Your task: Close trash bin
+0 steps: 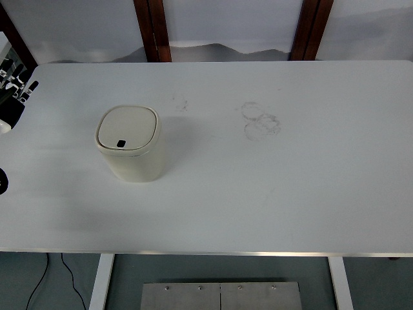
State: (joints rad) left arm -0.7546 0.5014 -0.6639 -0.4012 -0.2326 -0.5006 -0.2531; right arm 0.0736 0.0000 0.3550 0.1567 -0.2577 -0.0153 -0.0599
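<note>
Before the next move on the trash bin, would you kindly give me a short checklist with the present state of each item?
1. Lid down flat on the trash bin: ok, it looks shut.
2. Bin upright on the table: ok.
3. Left hand apart from the bin: ok, it is at the table's left edge.
4. Left hand's fingers free of any object: ok, spread and empty.
5. Right hand's position: cannot tell, out of view.
6. Space around the bin free: ok, only faint ring marks lie to its right.
</note>
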